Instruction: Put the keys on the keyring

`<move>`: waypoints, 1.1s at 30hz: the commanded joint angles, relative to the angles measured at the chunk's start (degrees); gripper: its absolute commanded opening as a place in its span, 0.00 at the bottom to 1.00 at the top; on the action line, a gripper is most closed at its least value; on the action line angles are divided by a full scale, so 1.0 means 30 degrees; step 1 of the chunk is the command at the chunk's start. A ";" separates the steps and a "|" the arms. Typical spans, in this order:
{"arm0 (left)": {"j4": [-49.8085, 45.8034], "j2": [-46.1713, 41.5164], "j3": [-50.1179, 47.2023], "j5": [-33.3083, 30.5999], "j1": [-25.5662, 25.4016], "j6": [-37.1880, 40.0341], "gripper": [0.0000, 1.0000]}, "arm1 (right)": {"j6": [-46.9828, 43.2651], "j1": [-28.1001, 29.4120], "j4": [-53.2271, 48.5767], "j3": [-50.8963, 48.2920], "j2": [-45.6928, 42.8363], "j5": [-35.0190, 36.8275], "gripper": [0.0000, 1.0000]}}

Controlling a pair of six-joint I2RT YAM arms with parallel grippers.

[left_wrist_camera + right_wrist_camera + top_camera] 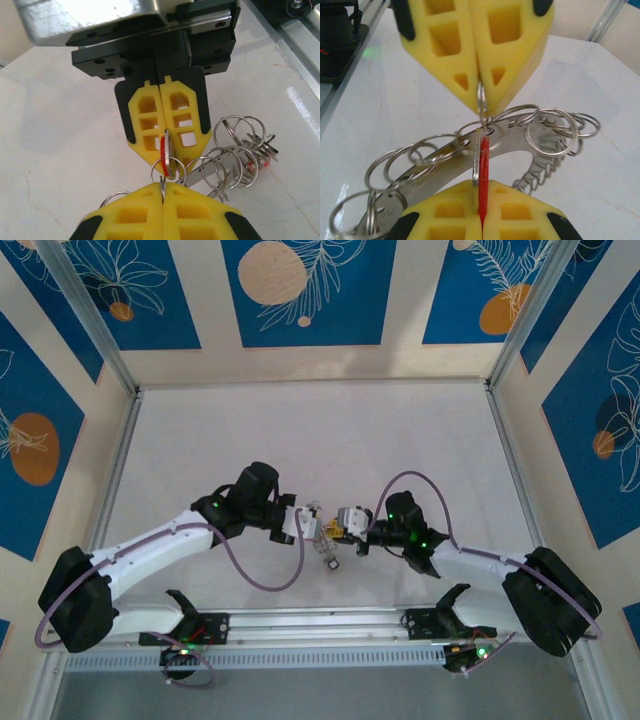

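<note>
Fingers (185, 197) of the left arm are closed tight on the keyring (225, 160), pinching the thin wire of one small loop (167, 167) between their yellow tips. Seen from the right wrist, the same left fingers (450, 65) come down from above with that loop (481, 102) caught edge-on in the seam between them. The right fingers (502, 192) are clamped on a key (483, 165) by its red head, so that the key stands on edge and its silvery end points at the left fingers. From the left wrist, the right fingers (145, 130) point down towards the camera with the key (164, 147) sticking out of their tips, and its end overlaps the pinched loop; whether it has passed through that loop I cannot tell.

The keyring (512, 131) is a curved grey metal band that carries a row of further split loops (555, 127) along its length, some bunched at each end. It stretches out sideways from the pinched loop, just beside both pairs of fingertips. I cannot tell whether any part of it touches the desk (300, 430).

From above, the two arms reach in from either side and meet tip to tip over the near middle of the pale desk, the left gripper (312, 524) and the right gripper (338, 526) almost touching, with the keyring (328, 558) showing just below them
</note>
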 commanded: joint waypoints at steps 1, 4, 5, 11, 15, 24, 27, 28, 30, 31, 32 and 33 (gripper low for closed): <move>0.0449 0.0143 0.0614 0.0211 0.0142 -0.0474 0.00 | -0.0575 0.0195 -0.2248 0.1080 -0.0434 0.0837 0.00; 0.0297 0.0271 0.0641 0.0066 0.0139 -0.0596 0.00 | -0.1351 0.0458 -0.4020 0.1884 -0.0526 0.1849 0.00; 0.0211 0.0334 0.0643 0.0017 0.0138 -0.0595 0.00 | -0.1599 0.0534 -0.4534 0.2140 -0.0546 0.2275 0.00; 0.0188 0.0533 0.0643 -0.0329 0.0123 -0.0830 0.00 | -0.2482 0.0994 -0.6749 0.3471 -0.0755 0.4284 0.00; 0.0597 0.0559 0.0484 -0.0559 0.0142 -0.1174 0.00 | -0.2953 0.1214 -0.7615 0.4031 -0.0931 0.4760 0.00; 0.2736 0.0594 -0.0119 -0.2133 0.0196 -0.3347 0.00 | -0.3165 0.1526 -0.8259 0.4610 -0.1549 0.4811 0.00; 0.2911 0.0699 -0.0046 -0.1997 0.0257 -0.3577 0.04 | -0.3311 0.1581 -0.8376 0.4873 -0.1392 0.4925 0.00; 0.2971 0.0762 -0.0032 -0.1979 0.0259 -0.3654 0.08 | -0.3387 0.1617 -0.8433 0.4991 -0.1289 0.4966 0.00; 0.3082 0.0795 -0.0086 -0.1609 0.0310 -0.3761 0.10 | -0.3590 0.1617 -0.8560 0.5230 -0.1128 0.5099 0.00; 0.3210 0.0785 -0.0168 -0.1380 0.0354 -0.3844 0.10 | -0.3724 0.1616 -0.8659 0.5373 -0.1064 0.5124 0.00; 0.3378 0.0747 -0.0278 -0.1259 0.0365 -0.3899 0.11 | -0.3884 0.1617 -0.8770 0.5477 -0.1023 0.5234 0.00; 0.3532 0.0687 -0.0416 -0.1177 0.0403 -0.3962 0.13 | -0.4069 0.1617 -0.8936 0.5613 -0.1010 0.5381 0.00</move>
